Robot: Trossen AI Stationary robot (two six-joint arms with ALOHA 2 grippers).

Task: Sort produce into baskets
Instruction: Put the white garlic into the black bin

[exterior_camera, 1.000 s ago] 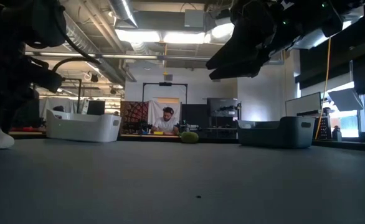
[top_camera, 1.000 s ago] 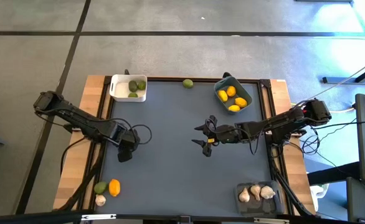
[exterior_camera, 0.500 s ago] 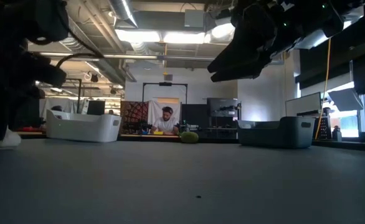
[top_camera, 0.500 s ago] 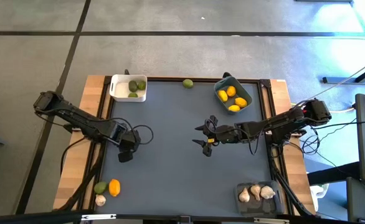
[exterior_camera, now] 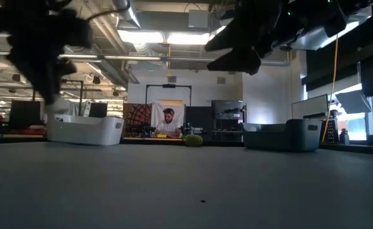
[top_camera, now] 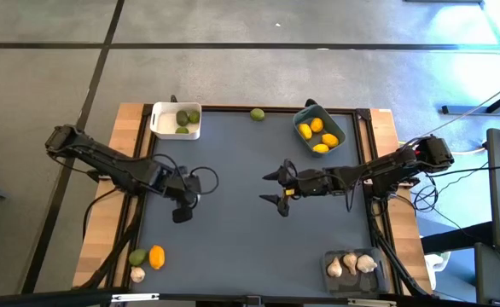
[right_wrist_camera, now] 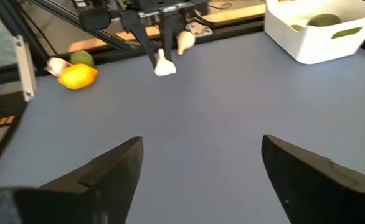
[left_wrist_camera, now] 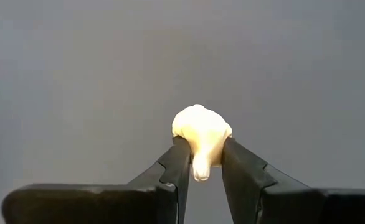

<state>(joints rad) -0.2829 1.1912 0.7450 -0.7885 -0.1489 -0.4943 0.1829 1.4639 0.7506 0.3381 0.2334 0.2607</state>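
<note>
Grey table (top_camera: pixel 233 247) carries no writing you could read. Your left hand (top_camera: pixel 183 215) clamps a garlic bulb (left_wrist_camera: pixel 200 132) above its left-middle; your right hand (top_camera: pixel 273 187), fingers apart, hovers mid-table. A lime (top_camera: pixel 258 114) lies loose between white basket (top_camera: pixel 165 130) and blue-grey basket (top_camera: pixel 305 113).

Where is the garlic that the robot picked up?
The garlic bulb is pinched in the left gripper, lifted over the table's left half, between the white basket and the loose lemon.
</note>
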